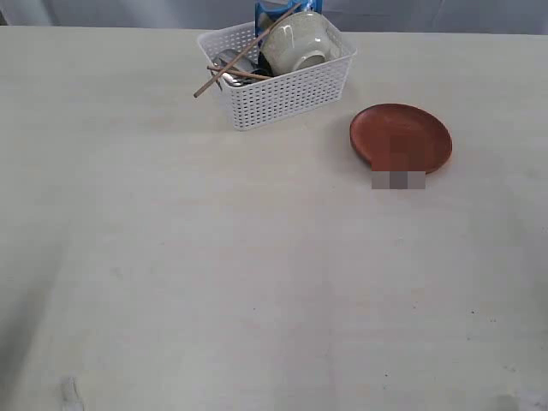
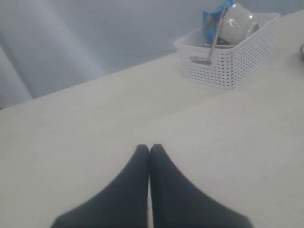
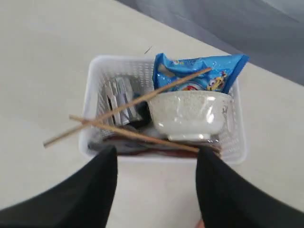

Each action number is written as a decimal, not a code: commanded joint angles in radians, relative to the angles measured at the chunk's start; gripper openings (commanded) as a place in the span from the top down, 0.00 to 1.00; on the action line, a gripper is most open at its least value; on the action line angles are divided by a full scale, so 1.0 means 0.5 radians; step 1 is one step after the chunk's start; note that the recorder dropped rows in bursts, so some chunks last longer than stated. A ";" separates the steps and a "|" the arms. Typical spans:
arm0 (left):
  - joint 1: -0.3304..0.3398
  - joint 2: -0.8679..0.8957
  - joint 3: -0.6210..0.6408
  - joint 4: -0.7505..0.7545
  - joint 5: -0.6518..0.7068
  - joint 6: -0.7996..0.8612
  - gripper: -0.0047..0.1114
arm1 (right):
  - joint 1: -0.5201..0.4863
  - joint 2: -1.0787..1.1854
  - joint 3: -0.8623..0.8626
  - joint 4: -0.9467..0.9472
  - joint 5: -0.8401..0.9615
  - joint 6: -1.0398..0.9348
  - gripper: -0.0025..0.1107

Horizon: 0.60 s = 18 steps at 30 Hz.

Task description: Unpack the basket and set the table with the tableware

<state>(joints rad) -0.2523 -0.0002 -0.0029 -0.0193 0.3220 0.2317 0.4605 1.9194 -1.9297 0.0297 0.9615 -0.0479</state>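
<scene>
The white lattice basket stands at the far middle of the table. It holds the off-white bowl tipped on its side, two wooden chopsticks poking out over the rim, and steel pieces. The reddish-brown plate lies on the table to the basket's right. My right gripper is open and empty, hovering just short of the basket, with the bowl and chopsticks beyond it. My left gripper is shut and empty over bare table, far from the basket. Neither gripper shows in the exterior view.
A blue snack bag stands in the basket behind the bowl. A grey curtain hangs past the table's far edge. Wide tabletop spreads in front of and to the left of the basket.
</scene>
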 commanded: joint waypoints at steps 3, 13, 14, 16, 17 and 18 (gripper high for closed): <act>-0.012 0.000 0.006 -0.024 0.002 -0.016 0.96 | -0.056 0.640 -0.749 0.045 0.264 0.365 0.58; -0.012 0.000 0.006 -0.016 0.002 -0.016 0.96 | -0.028 1.014 -1.093 0.259 0.250 -1.943 0.54; -0.012 0.000 0.006 -0.007 0.002 -0.016 0.96 | -0.028 1.014 -1.093 0.275 0.269 -2.157 0.54; -0.012 0.000 0.006 -0.007 0.002 -0.016 0.96 | -0.040 1.010 -1.093 0.302 0.296 -2.446 0.54; -0.012 0.000 0.006 -0.007 0.002 -0.016 0.96 | -0.047 1.010 -1.093 0.295 0.301 -2.494 0.54; -0.012 0.000 0.006 -0.007 0.002 -0.016 0.96 | -0.066 1.010 -1.093 0.284 0.292 -2.499 0.54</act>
<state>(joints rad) -0.2523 -0.0002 -0.0029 -0.0193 0.3220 0.2317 0.4437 2.4352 -2.4680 0.1703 1.0985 -1.1562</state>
